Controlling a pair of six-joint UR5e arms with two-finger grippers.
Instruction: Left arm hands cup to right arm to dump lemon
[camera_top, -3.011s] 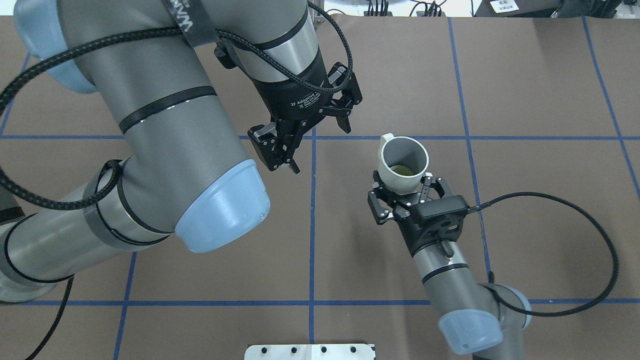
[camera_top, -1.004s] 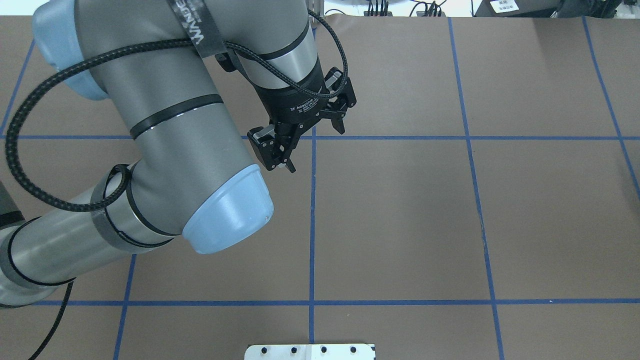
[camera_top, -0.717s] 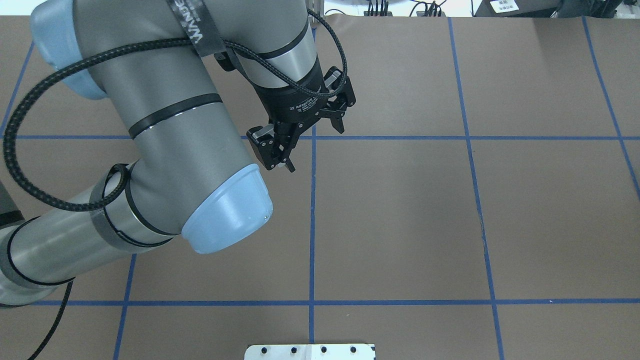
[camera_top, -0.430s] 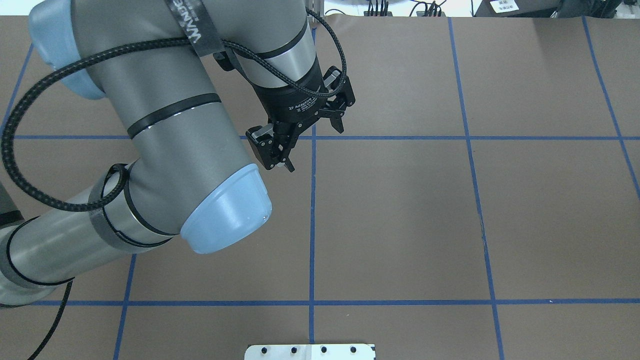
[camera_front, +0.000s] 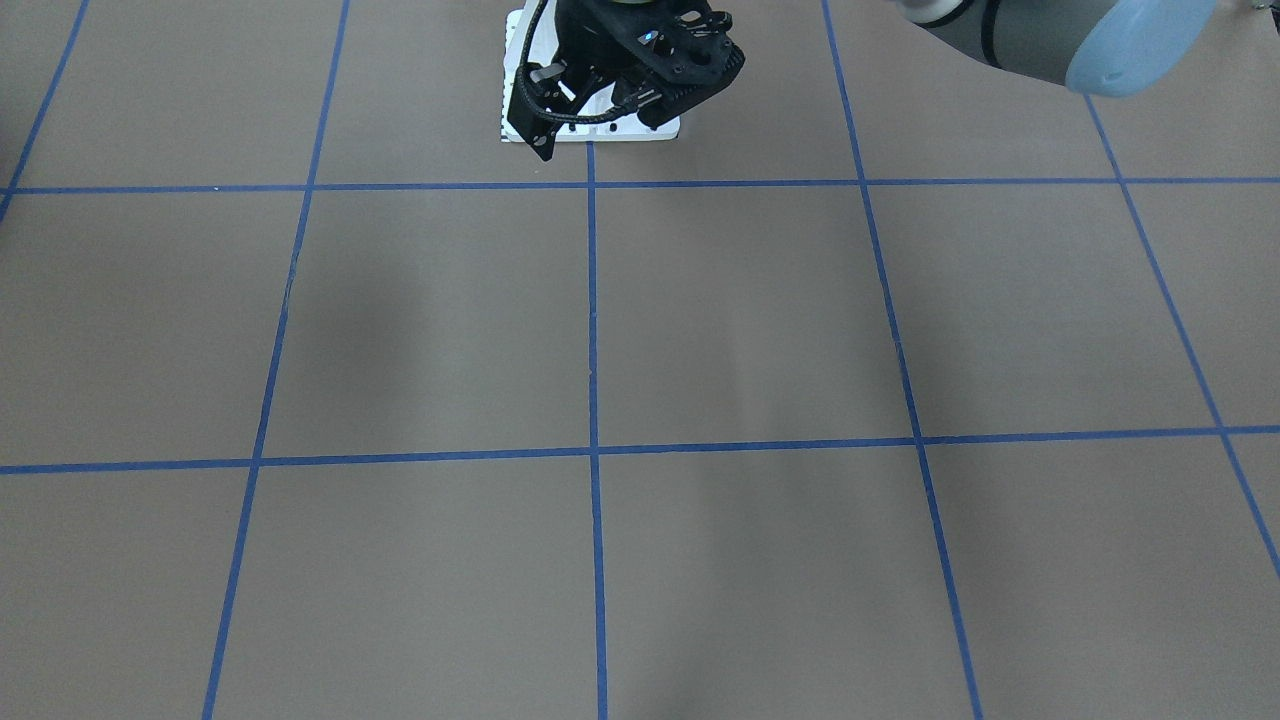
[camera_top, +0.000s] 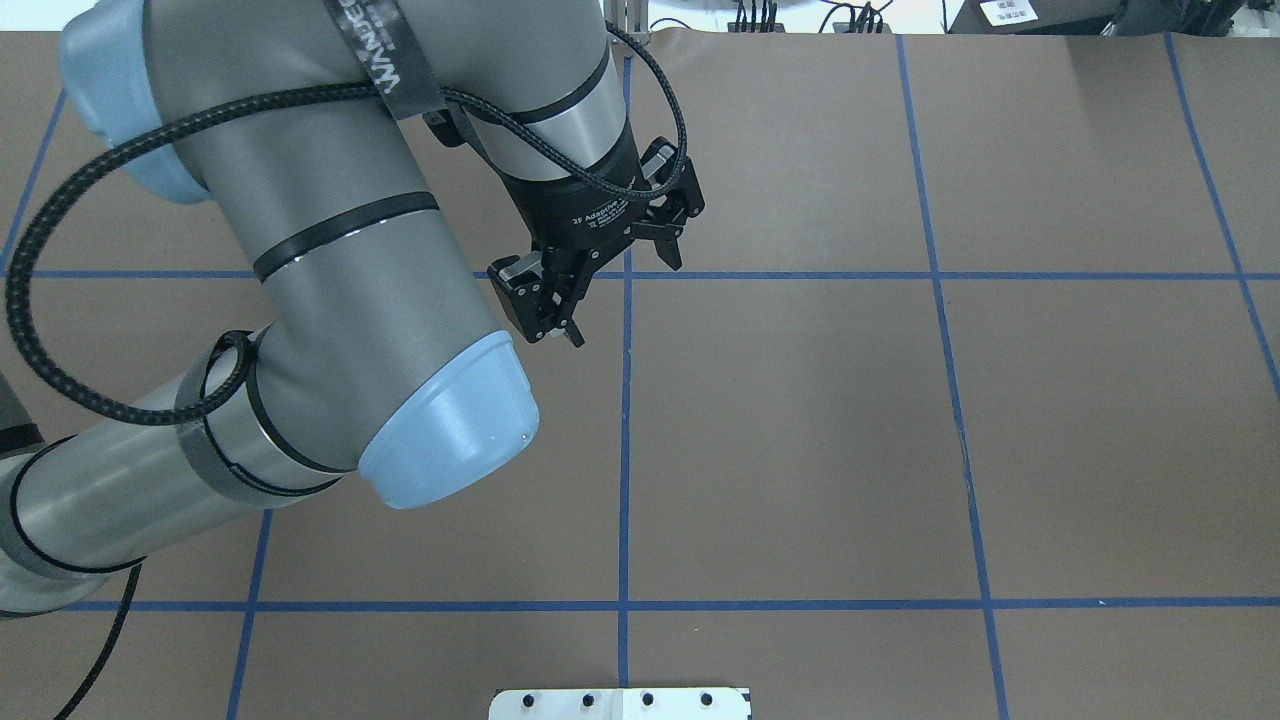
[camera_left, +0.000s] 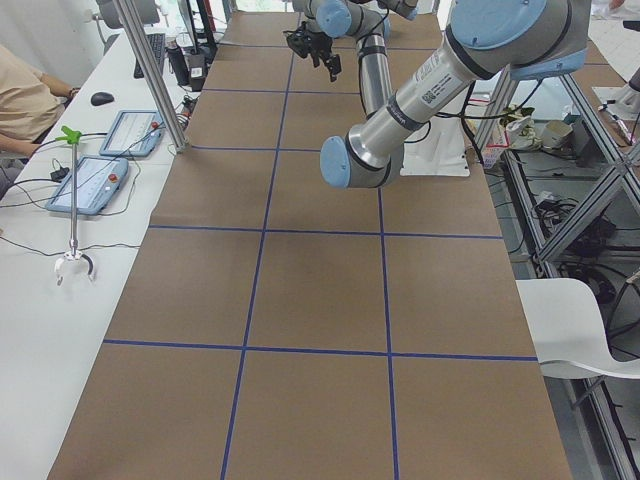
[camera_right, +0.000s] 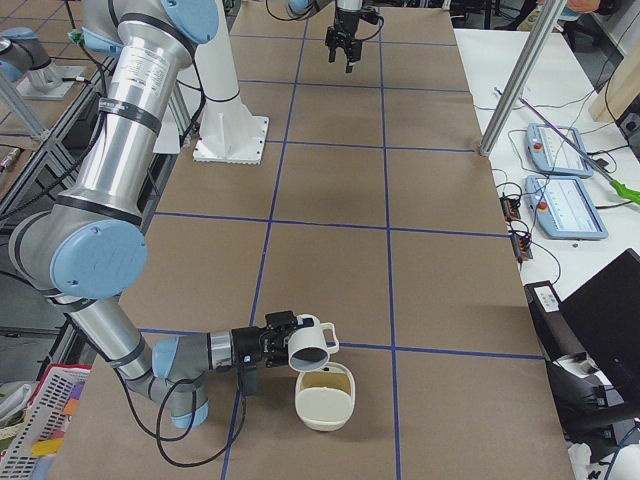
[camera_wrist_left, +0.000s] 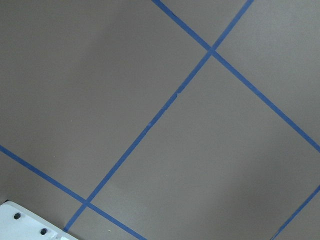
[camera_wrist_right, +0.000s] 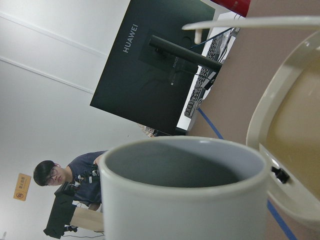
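- Two grippers inspected, left to right. The cup has changed station within the last three seconds.
- Left gripper (camera_top: 628, 304): its jaws are spread wide with nothing between them, and only bare table (camera_top: 800, 420) lies below. Over the last second it has drawn slightly away from the table centre. I judge that it has no share in the pour.
- Ground to the right of the left jaws: three seconds ago the cup stood upright there in the right gripper, with the lemon visible inside. That spot is now vacant in the overhead view, and the right arm has left that view altogether.
- Right gripper (camera_right: 287, 340): you see it only from the side camera at the table's right end. From there you can tell that its jaws hold the cup. The cup (camera_right: 310, 347) sits at their tip, clear of the table.
- Cup: tipped over, with its mouth turned away from the jaws and somewhat downward.
- Cream container (camera_right: 322, 415): it stands just below and beyond the right jaws, under the cup's mouth and apart from it.
- Lemon: not found in any current view. The wrist camera shows only grey inside the cup, and the container's inside is too small to read.
- Finding: the pour appears to be under way or just made. Confirm the lemon has left the cup before you right it.
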